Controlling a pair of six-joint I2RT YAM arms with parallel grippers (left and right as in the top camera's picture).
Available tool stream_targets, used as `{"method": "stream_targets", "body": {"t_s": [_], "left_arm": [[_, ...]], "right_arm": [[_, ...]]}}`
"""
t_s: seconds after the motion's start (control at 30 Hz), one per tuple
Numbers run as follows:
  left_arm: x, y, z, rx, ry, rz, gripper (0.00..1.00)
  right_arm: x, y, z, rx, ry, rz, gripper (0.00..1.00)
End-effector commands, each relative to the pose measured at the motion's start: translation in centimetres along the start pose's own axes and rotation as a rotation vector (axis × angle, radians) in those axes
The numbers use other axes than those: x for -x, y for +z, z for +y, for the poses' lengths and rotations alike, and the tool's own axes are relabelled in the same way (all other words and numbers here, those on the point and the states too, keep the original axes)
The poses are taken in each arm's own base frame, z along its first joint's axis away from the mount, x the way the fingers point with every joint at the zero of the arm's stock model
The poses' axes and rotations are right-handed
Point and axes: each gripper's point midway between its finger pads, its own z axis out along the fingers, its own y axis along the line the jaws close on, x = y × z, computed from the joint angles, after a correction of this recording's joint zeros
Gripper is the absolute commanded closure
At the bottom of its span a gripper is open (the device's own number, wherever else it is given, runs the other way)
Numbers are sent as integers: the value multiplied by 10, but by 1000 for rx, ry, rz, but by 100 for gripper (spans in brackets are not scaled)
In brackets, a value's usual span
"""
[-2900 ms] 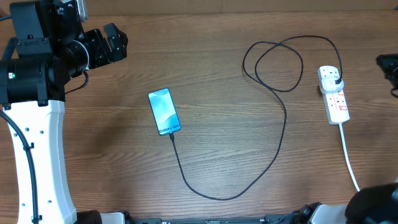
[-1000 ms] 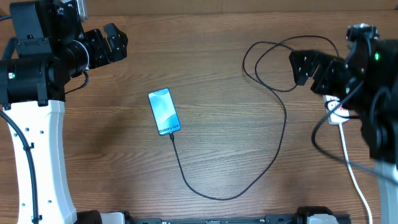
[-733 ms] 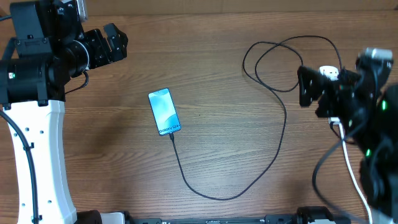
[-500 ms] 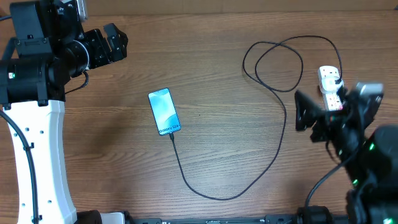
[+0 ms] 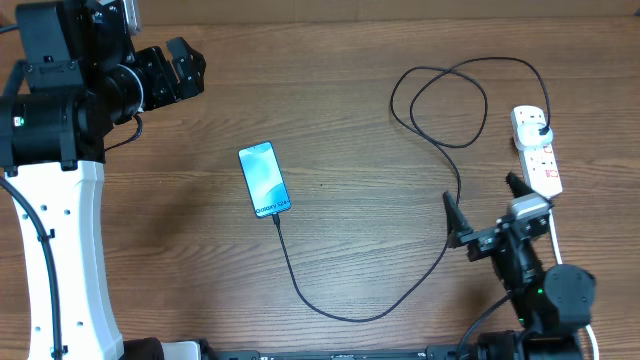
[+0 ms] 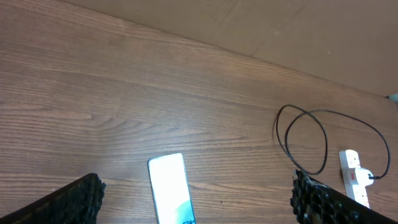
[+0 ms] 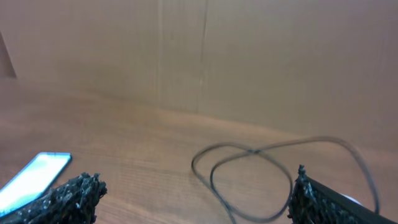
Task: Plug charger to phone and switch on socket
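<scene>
The phone (image 5: 264,180) lies flat on the wooden table, screen up and lit blue-teal. The charger (image 5: 440,262), a thin black cable, runs from the phone's near end, curves across the table and loops to its black plug (image 5: 541,129), which sits in the white socket (image 5: 540,160) at the right. My right gripper (image 5: 482,208) is open and empty, raised just left of the socket's near end. My left gripper (image 5: 196,68) is open and empty, far left of the phone. The left wrist view holds the phone (image 6: 171,193), cable loop (image 6: 305,140) and socket (image 6: 354,183).
The socket's thick white cord (image 5: 562,255) runs toward the near table edge beside my right arm (image 5: 545,290). A brown cardboard wall (image 7: 205,56) backs the table. The white left arm column (image 5: 60,260) stands at the left edge.
My right arm has swept from above the socket left and toward the near edge, uncovering the socket. The left arm, phone and cable have not moved.
</scene>
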Motion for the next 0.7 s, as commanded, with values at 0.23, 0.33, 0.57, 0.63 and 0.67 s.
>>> {"method": "stream_targets", "body": {"t_s": [0.23,0.33,0.57,0.63,0.67], "left_arm": [[0,2,0,-7,9,5,0],[0,2,0,-7,9,5,1],[0,2,0,-7,9,5,0],[0,2,0,-7,9,5,0],[0,2,0,-7,9,5,0]], "right_arm": [[-64,0,12,39,-6,13,0],[-70,-1,14,42,-9,-1,0],[-62,-3,8,9,-19,-43,0],[-62,-3,8,6,-19,-44,0],[-61,-3,7,2,-20,-46,0]]}}
